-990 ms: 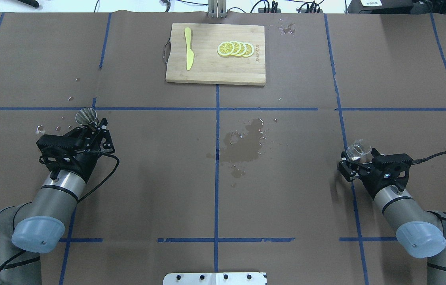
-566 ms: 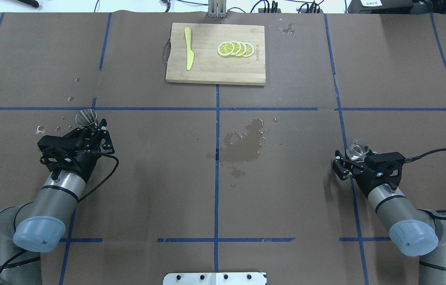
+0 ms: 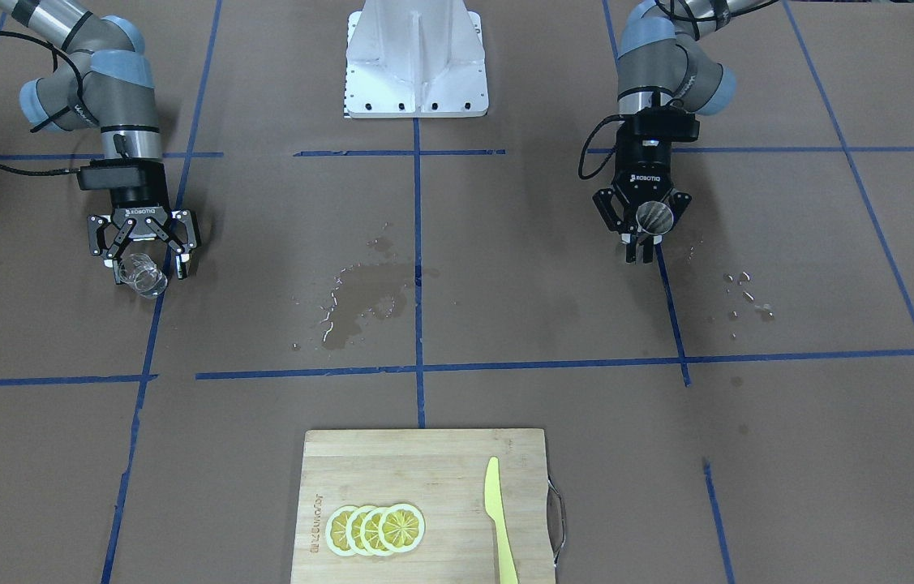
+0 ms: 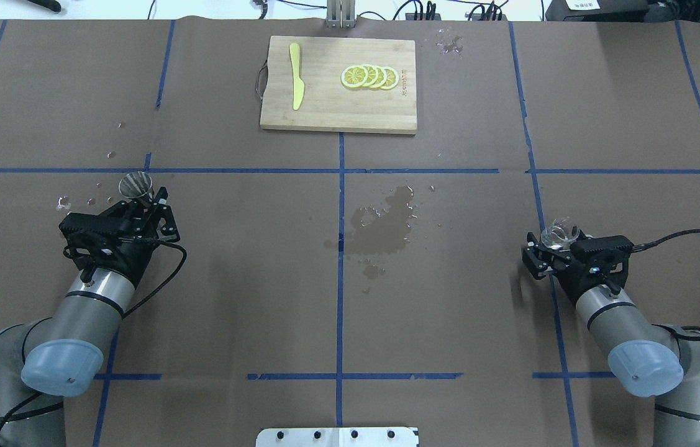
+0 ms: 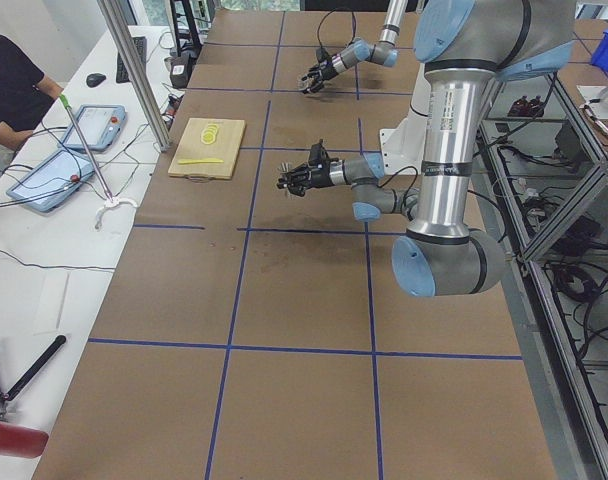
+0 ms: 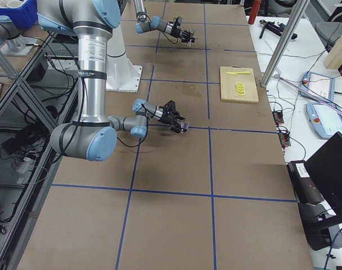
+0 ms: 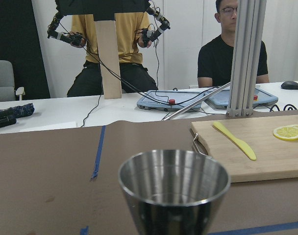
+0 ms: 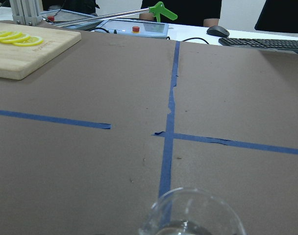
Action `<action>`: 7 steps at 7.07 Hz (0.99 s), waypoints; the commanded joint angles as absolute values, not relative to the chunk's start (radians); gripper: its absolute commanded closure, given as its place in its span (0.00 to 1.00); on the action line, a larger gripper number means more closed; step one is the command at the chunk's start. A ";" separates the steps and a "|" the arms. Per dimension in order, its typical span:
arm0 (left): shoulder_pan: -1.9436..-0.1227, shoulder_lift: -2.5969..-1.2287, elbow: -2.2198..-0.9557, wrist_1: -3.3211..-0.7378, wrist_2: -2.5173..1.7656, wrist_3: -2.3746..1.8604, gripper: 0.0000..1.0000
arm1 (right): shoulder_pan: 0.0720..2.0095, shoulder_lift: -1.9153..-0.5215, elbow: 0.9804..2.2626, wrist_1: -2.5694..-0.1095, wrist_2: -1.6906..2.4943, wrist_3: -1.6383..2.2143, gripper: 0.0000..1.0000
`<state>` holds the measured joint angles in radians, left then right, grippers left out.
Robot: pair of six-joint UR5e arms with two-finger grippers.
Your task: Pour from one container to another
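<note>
My left gripper (image 4: 145,200) is shut on the waist of the silver jigger (image 4: 135,184), holding it upright over the left part of the table. The jigger's open steel cone (image 7: 174,186) fills the bottom of the left wrist view, and it also shows in the front view as the jigger (image 3: 654,216). My right gripper (image 4: 553,246) is still wide open around the small clear glass cup (image 4: 559,234), which sits on the paper on the right side. The cup's rim (image 8: 193,215) shows at the bottom of the right wrist view. The two containers are far apart.
A wet spill (image 4: 384,230) darkens the brown paper at the table's middle. A bamboo cutting board (image 4: 337,115) at the far centre carries lemon slices (image 4: 369,76) and a yellow knife (image 4: 295,74). Small droplets (image 4: 64,202) lie near the left gripper.
My right arm has drawn slightly left and back. The left arm and jigger have barely moved.
</note>
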<state>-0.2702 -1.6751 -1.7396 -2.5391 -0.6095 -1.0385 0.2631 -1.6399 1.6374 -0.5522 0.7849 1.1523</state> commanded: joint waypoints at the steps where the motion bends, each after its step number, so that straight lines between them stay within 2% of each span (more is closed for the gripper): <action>1: -0.270 -1.675 -1.738 -2.539 -0.609 -1.039 1.00 | 0.268 -1.640 1.635 -0.552 0.785 1.152 0.09; 2: -0.270 -1.675 -1.738 -2.539 -0.609 -1.039 1.00 | 0.270 -1.640 1.635 -0.552 0.785 1.152 0.11; 4: -0.268 -1.677 -1.740 -2.539 -0.609 -1.039 1.00 | 0.275 -1.640 1.635 -0.552 0.785 1.154 0.23; 6: -0.268 -1.678 -1.738 -2.539 -0.609 -1.039 1.00 | 0.279 -1.640 1.634 -0.552 0.790 1.154 0.52; 7: -0.268 -1.680 -1.733 -2.539 -0.609 -1.040 1.00 | 0.281 -1.640 1.635 -0.552 0.793 1.149 0.72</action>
